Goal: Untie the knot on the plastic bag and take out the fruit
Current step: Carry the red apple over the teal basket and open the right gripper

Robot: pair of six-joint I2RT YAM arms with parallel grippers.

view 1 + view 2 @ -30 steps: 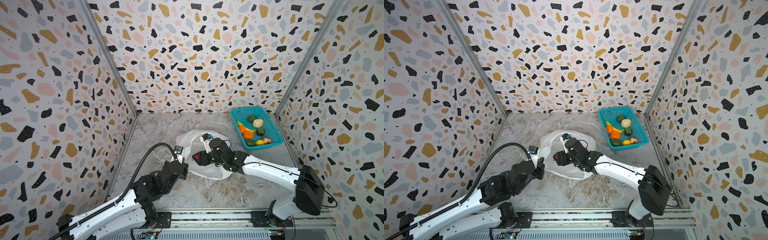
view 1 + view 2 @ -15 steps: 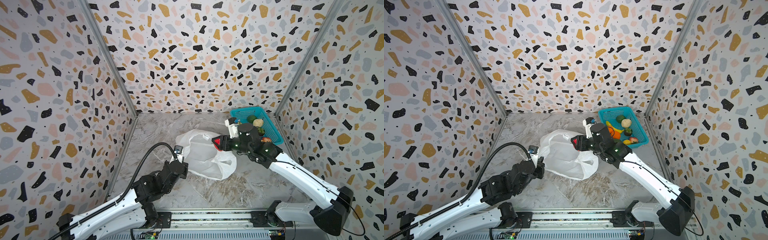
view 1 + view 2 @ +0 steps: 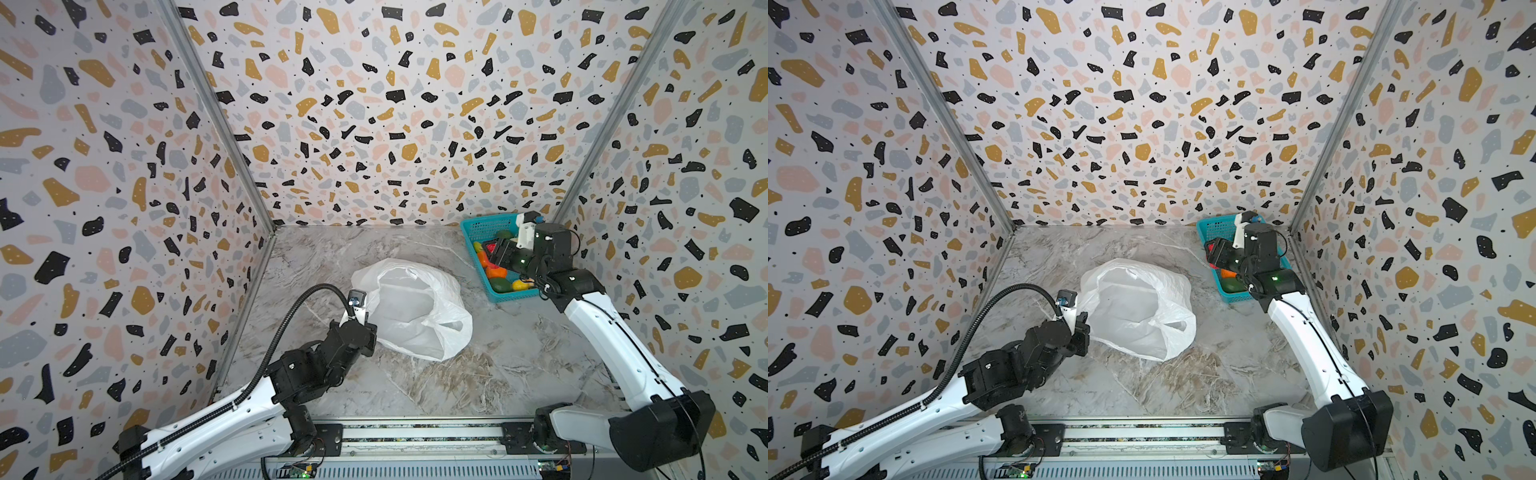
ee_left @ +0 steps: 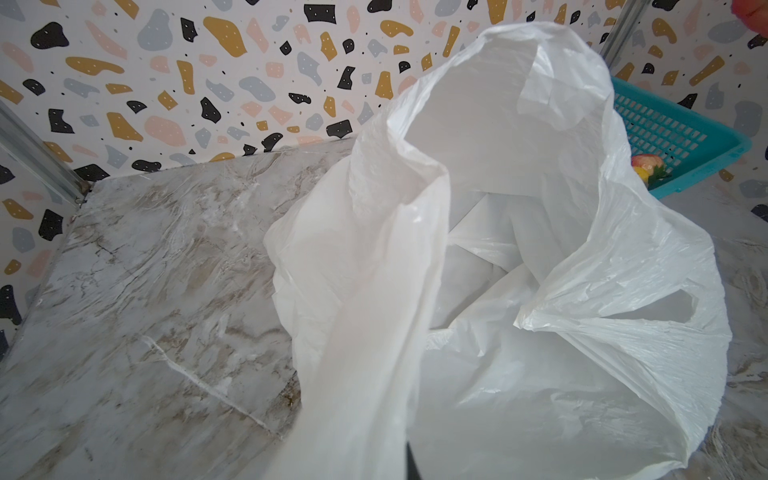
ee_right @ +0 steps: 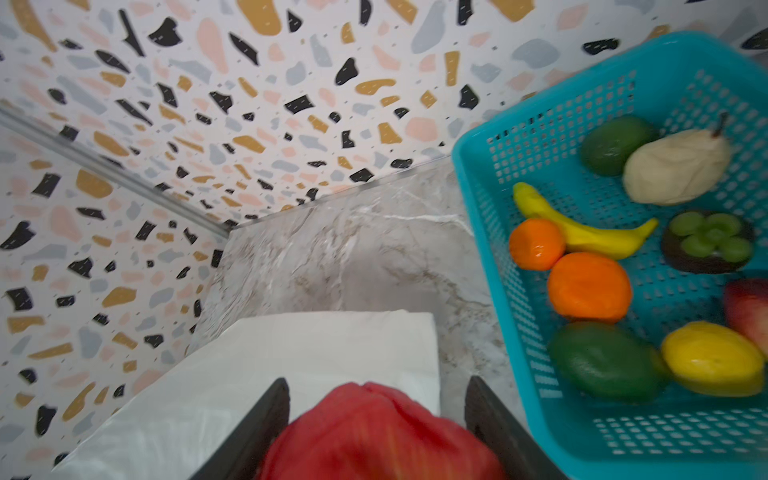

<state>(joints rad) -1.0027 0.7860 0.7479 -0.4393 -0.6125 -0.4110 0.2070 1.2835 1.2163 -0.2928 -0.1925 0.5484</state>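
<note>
Plastic bag [image 3: 415, 307] status: it lies near the middle of the tabletop [image 3: 519, 365] with its mouth gaping and one handle loop slack. No knot is visible in any view, so I judge the untying step complete.

My left end effector [image 3: 371, 332] is clamped fully down on a handle strip of the bag and holds the mouth up and open. In the left wrist view the strip runs from the mouth toward my jaws. The interior there shows only white folds, no fruit.

My right end effector [image 5: 378, 384] grips a red fruit [image 5: 374, 432] at a medium spread. It hangs at the side of the teal basket [image 5: 478, 174] that faces the bag, well apart from the bag itself. Whether the piece is fully over the basket's interior, I cannot tell. The basket contains, among others, an orange [image 5: 588, 286], a banana [image 5: 582, 237] and a beige pear [image 5: 673, 170].

Step in hand: transfer of the red fruit to the basket, probably the last piece.

Next move, requirements:
1. Carry the piece past the rim, over a free patch of the basket floor.
2. Lower it before I spread the jaws; round pieces underneath could make it roll.
3. Hold the bag mouth open for a final check.
</note>
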